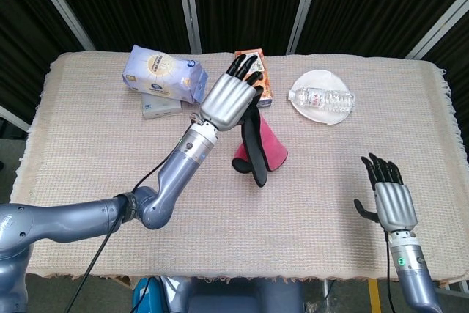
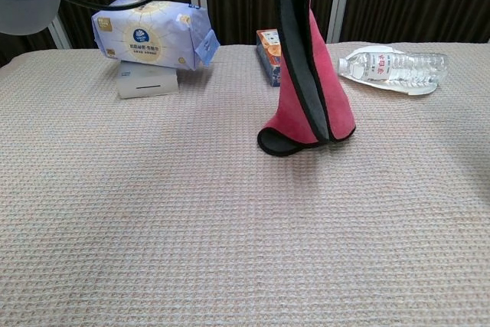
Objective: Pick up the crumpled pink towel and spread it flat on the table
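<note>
Left hand point(image 1: 229, 100) grips pink towel point(image 2: 310, 89), hanging beneath, hem touching table point(image 2: 153, 212).

Bare cloth point(image 2: 230, 250) before hanging towel point(image 2: 310, 82)

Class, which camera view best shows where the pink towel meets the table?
The chest view: the pink towel hangs upright, its lower edge resting on the table. The head view shows it from above, partly behind the left hand.
</note>
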`<state>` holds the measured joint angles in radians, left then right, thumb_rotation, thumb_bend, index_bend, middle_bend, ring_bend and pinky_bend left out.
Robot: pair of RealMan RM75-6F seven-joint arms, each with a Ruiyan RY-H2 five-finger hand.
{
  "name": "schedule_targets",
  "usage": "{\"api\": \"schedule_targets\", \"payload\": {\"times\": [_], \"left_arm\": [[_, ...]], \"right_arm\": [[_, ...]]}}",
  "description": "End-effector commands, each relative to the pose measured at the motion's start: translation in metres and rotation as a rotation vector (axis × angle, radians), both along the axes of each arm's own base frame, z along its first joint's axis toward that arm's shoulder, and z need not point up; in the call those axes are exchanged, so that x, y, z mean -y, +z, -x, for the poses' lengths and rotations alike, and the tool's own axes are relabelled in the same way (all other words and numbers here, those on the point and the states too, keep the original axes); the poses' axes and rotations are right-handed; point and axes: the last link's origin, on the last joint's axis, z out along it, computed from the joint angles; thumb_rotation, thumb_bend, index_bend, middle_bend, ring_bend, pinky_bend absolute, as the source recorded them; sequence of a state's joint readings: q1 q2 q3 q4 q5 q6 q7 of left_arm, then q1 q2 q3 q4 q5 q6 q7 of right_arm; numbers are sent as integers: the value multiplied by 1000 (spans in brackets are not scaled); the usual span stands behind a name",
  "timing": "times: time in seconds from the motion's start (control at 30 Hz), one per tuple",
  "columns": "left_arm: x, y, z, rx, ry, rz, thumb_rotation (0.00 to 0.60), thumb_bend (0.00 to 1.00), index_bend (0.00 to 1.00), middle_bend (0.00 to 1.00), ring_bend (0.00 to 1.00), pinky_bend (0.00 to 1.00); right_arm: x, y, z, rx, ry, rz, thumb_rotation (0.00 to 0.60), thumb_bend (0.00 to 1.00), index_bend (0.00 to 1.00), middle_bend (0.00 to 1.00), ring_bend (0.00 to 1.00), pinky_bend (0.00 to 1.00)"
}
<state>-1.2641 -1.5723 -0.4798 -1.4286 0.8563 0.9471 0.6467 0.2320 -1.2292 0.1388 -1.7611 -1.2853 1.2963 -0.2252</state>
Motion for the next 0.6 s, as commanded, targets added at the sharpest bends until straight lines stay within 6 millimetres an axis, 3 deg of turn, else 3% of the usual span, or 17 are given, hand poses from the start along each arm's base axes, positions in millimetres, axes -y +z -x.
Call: {"api": "schedule_targets", "payload": {"times": [0.03, 0.4, 0.6], "left_arm": [[3, -7, -3, -8, -9, 5, 600, 500, 569, 243, 0, 19], [7, -15, -15, -26, -50, 2, 600, 500, 569, 247, 0, 19], [4, -2, -49, 43, -90, -45, 600, 500, 569, 252, 0, 19]], "right_arm": [[1, -2, 0, -1, -1, -3, 600, 308, 0, 0, 0, 0], [3, -2, 5, -2, -24, -7, 600, 307, 0, 0, 0, 0], [5, -2, 8, 6, -29, -4, 600, 308, 0, 0, 0, 0]]}}
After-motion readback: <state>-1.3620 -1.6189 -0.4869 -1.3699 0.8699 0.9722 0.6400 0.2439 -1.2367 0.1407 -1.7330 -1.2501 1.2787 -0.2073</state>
